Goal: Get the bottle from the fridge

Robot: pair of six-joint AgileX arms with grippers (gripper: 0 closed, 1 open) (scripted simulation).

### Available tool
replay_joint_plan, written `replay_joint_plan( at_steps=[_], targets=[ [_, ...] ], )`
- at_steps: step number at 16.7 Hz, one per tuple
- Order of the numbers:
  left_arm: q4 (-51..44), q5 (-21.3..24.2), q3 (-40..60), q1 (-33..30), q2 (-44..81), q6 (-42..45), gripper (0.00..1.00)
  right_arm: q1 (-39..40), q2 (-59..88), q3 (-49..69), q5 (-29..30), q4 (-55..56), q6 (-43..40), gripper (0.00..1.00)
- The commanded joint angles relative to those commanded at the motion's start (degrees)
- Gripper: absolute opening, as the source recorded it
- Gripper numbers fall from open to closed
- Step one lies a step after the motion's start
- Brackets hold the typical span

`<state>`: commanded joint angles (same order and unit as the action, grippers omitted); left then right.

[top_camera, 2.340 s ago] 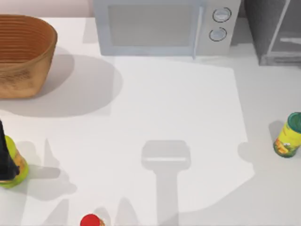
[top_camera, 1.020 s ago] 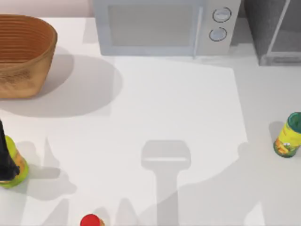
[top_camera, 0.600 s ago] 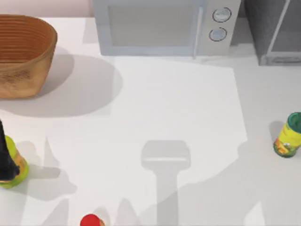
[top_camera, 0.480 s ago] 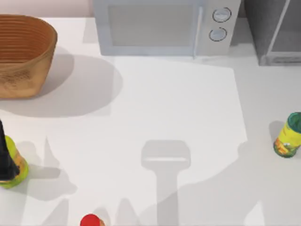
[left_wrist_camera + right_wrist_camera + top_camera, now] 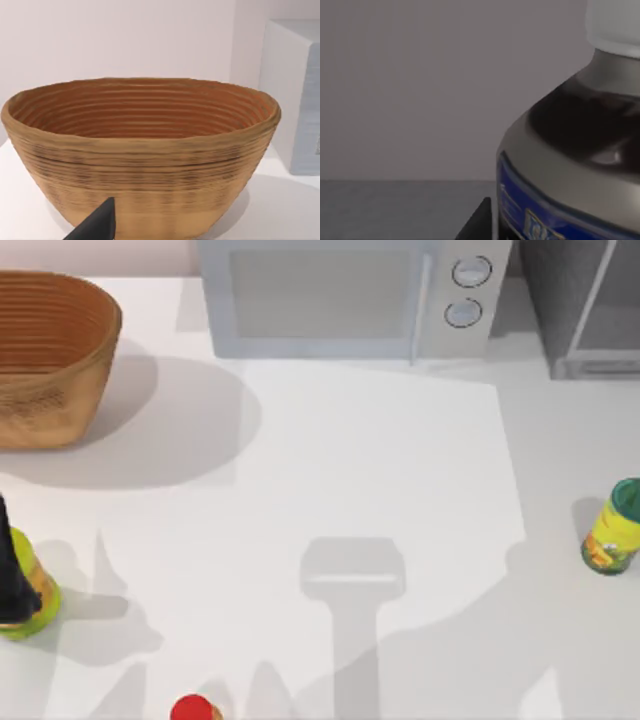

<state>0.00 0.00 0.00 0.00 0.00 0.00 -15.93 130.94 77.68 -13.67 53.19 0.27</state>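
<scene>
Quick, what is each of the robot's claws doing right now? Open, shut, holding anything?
Left gripper: over the yellow-green object at the table's left edge; cannot be told.
Right gripper: right beside the bottle; cannot be told.

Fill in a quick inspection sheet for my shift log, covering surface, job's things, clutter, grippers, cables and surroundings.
Surface: white table, shadowed in patches.
Job's things: bottle, white cap, close before the right wrist camera; fridge at back right.
Clutter: basket back left; microwave; green-lidded can right; red cap near edge.
Grippers: left gripper at left edge; right gripper beside the bottle.
Cables: nothing seen.
Surroundings: pale wall.
</scene>
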Motion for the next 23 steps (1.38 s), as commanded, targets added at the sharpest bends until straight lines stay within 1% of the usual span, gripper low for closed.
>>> replay_joint_plan(
  at_steps=[7, 13, 16, 23],
  targets=[
    [0.0, 0.0, 0.0, 0.0, 0.0, 0.0, 1.00, 0.0, -5.8, 2.3, -0.1, -8.4, -0.1, 0.00],
    [0.0, 0.0, 0.0, 0.0, 0.0, 0.0, 1.00, 0.0, -6.7, 1.5, -0.6, -7.9, 0.1, 0.00],
    [0.0, 0.0, 0.0, 0.0, 0.0, 0.0, 1.00, -0.8, -10.9, -4.0, -1.7, -5.6, 0.1, 0.00],
    [0.0, 0.0, 0.0, 0.0, 0.0, 0.0, 1.00, -3.6, -21.2, -22.7, -3.2, 0.1, 0.2, 0.00]
  ],
)
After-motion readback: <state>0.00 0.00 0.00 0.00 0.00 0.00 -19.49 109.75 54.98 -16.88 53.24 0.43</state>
